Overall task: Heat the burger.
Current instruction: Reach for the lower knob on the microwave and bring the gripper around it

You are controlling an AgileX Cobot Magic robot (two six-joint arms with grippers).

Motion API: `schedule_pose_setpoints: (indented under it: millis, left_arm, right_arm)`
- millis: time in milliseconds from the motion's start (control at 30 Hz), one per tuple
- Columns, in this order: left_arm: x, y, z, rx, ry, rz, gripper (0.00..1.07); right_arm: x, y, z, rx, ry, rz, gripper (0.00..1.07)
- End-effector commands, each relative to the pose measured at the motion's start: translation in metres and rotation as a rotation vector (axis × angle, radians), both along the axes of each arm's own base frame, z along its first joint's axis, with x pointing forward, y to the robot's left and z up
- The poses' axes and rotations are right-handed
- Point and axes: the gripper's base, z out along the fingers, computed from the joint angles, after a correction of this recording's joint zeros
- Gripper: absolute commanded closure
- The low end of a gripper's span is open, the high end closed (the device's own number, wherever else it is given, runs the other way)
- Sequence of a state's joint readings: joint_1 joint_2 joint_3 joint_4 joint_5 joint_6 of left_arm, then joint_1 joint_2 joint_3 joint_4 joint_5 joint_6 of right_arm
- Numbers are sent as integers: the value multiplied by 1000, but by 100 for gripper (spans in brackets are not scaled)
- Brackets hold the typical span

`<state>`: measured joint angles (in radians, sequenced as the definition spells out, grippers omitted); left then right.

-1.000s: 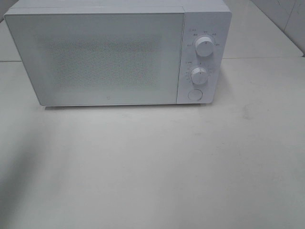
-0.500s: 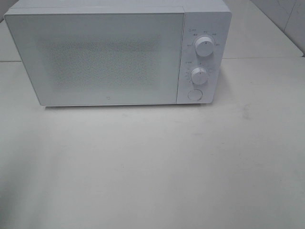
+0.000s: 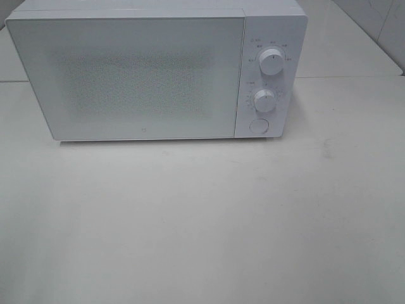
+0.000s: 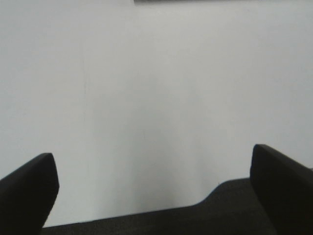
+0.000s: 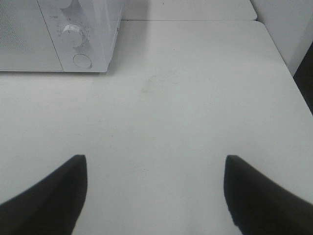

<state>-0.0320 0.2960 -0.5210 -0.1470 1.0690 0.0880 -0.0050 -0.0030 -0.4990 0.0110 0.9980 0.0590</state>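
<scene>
Standing wide apart, the left fingers (image 4: pixel 27 196) and the right fingers (image 5: pixel 54 196) hold and touch nothing.

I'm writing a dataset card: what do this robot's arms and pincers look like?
Little of them shows. The left pincer has two matte black fingers, broad with blunt, slanted ends. The right pincer's pair looks alike: plain black, tapering to rounded tips. No cables, markings or arm links are visible in any view.
</scene>
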Motion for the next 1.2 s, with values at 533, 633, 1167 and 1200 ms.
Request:
schedule_pose_setpoints:
  millis: [533, 633, 1167, 1200]
  left_arm:
    - [-50, 9, 2, 15, -308, 83, 5]
    - [-50, 9, 2, 14, -308, 82, 5]
    - [-50, 9, 2, 14, -310, 82, 5]
    - [-50, 9, 2, 14, -310, 82, 5]
  right_arm:
    - [-4, 0, -1, 1, -28, -4, 32]
    - [-4, 0, -1, 1, -25, -4, 32]
    - [-4, 0, -1, 1, -25, -4, 32]
    - [-4, 0, -1, 1, -25, -4, 32]
